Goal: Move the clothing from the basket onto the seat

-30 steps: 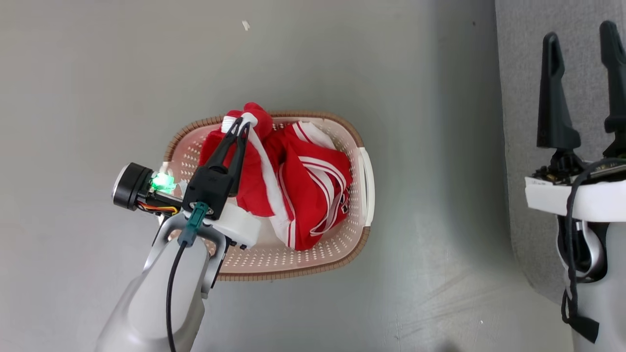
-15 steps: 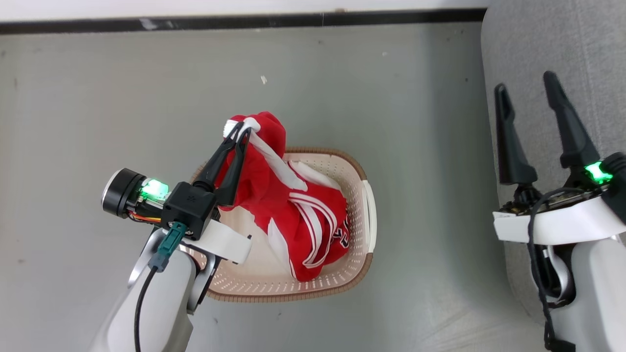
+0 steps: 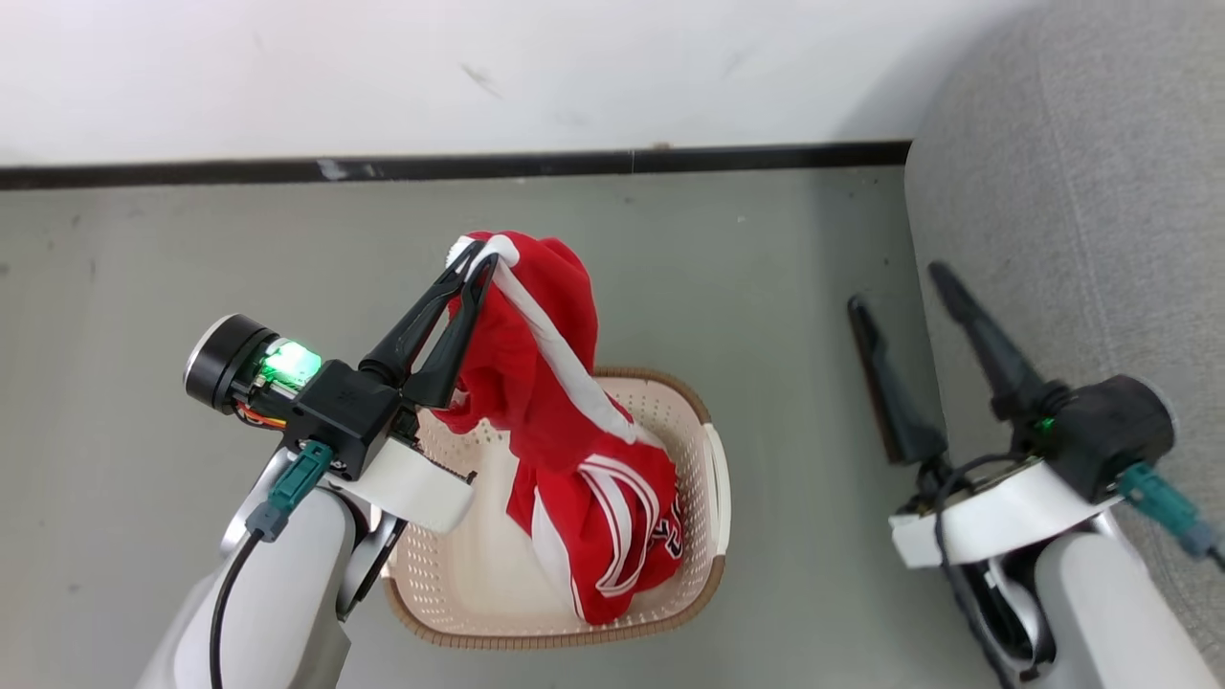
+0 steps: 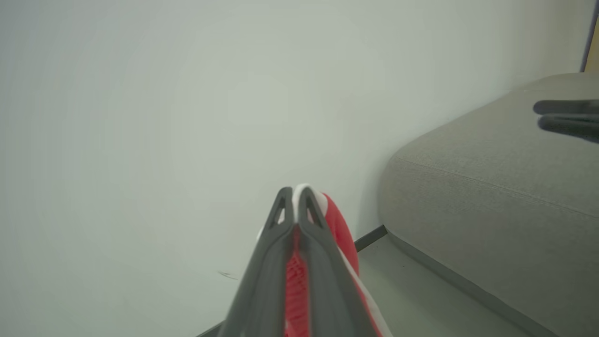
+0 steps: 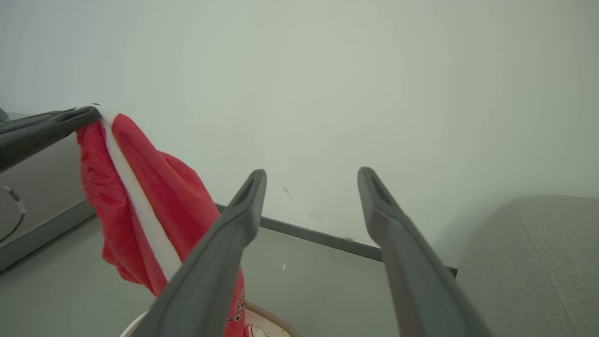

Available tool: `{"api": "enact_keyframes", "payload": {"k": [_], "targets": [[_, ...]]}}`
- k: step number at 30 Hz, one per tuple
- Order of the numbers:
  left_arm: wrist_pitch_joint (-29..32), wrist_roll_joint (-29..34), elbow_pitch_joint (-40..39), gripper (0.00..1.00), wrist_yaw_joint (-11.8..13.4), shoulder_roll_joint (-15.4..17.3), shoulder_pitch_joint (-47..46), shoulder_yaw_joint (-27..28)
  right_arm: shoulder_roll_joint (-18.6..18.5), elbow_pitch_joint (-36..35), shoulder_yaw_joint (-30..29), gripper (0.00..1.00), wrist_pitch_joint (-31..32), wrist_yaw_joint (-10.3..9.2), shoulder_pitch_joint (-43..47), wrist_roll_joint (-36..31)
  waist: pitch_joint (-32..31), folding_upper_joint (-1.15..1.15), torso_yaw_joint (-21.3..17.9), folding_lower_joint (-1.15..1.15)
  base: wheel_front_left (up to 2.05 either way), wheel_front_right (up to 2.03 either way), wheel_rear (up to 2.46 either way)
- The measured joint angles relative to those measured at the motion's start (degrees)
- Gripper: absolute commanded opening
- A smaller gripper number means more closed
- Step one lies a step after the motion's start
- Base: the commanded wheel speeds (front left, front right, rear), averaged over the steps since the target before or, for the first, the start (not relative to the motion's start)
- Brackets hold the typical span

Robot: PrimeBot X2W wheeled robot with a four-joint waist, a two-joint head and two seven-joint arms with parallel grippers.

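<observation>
While the left gripper is clamping clothing dangling beneath its fingers into the basket, the right gripper is gaping empty.

From the head we look steeply down at the floor, with the basket low in the middle, the wall along the top and the seat at right. From the left wrist we look along the left gripper, pinched on the clothing right before the lens, toward wall and seat. From the right wrist we look from low down, between the spread fingers of the right gripper, at the same wall. All three views share clothing, wall and seat.
</observation>
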Motion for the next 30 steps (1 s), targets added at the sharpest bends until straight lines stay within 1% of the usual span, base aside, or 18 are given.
{"api": "enact_keyframes", "payload": {"k": [3,4,7,13,14,15,18,19,23,30], "targets": [[0.0,-0.7,-0.4,0.0,-0.5,0.3,0.2,-0.1,-1.1,1.5,2.7,1.0,0.0,0.0,1.1,0.1,-2.0,0.0,-0.1,0.0,0.0,0.0,0.0],[-0.2,-0.7,-0.7,0.0,-1.0,0.9,0.5,-0.2,-1.7,2.1,4.0,1.0,0.0,0.0,1.8,0.2,-3.3,0.0,-0.2,0.0,0.0,0.0,0.0],[-0.2,-0.7,-1.0,0.0,-1.0,1.7,1.0,-0.7,-2.5,3.4,5.8,1.0,0.0,0.0,2.7,0.6,-5.2,0.0,-0.3,0.0,0.0,0.0,0.0],[-0.2,-0.7,-2.0,0.0,-1.9,2.9,1.1,-1.9,-4.0,5.3,9.1,1.0,0.0,0.0,4.4,1.5,-8.3,0.0,-0.7,0.0,0.0,0.0,0.0],[-0.1,-0.7,-2.6,0.0,-2.0,3.2,1.1,-2.4,-4.6,5.8,10.9,1.0,0.0,0.0,4.8,2.0,-9.4,0.0,-0.8,0.0,0.0,0.0,0.0],[-0.1,-0.7,-2.6,0.0,-2.0,3.2,1.1,-2.4,-4.6,5.8,10.9,1.0,0.0,0.0,4.8,2.0,-9.4,0.0,-0.8,0.0,0.0,0.0,0.0],[0.7,-0.7,-3.8,0.0,-2.0,3.2,1.0,-3.7,-5.5,7.1,15.1,1.0,0.0,0.0,5.6,3.1,-11.6,0.0,-1.1,0.0,0.0,0.0,0.0],[0.7,-0.7,-3.8,0.0,-2.0,3.2,1.0,-3.7,-5.5,7.1,15.1,1.0,0.0,0.0,5.6,3.1,-11.6,0.0,-1.1,0.0,0.0,0.0,0.0],[1.8,-1.1,-4.7,0.0,-2.5,3.3,0.0,-5.1,-6.3,7.5,19.2,1.0,0.0,0.0,5.5,4.0,-13.6,0.0,-1.4,0.0,0.0,0.0,0.0],[4.7,-2.3,-5.6,0.0,-2.5,3.2,-1.5,-7.2,-6.8,10.1,27.1,1.0,0.0,0.0,4.1,5.1,-16.3,0.0,-1.8,0.0,0.0,0.0,0.0]]}}
